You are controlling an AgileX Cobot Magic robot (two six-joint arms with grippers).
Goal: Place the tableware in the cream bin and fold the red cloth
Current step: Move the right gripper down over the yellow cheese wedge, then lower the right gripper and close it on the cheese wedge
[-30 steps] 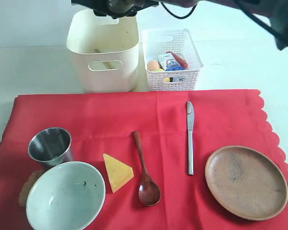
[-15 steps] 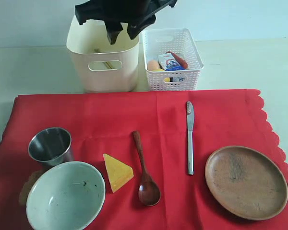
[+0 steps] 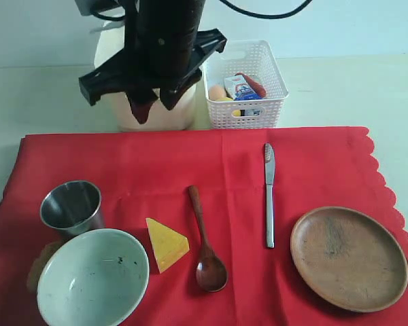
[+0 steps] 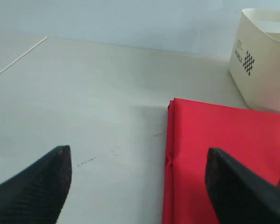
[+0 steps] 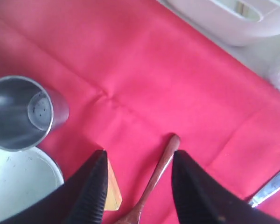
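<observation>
On the red cloth lie a steel cup, a pale bowl, a dark wooden spoon, a silver knife and a brown plate. My right gripper hangs open and empty above the cloth's far edge, in front of the cream bin, which it mostly hides. Its wrist view looks down past the gripper at the spoon, cup and bowl. My left gripper is open over bare table at the cloth's edge, with the bin beyond it.
A yellow cheese wedge sits between the bowl and the spoon. A white lattice basket with food items stands to the right of the cream bin. The pale table surrounds the cloth.
The right arm has come down and forward from above the cream bin to hang in front of it, over the cloth's far edge. Nothing on the cloth has moved.
</observation>
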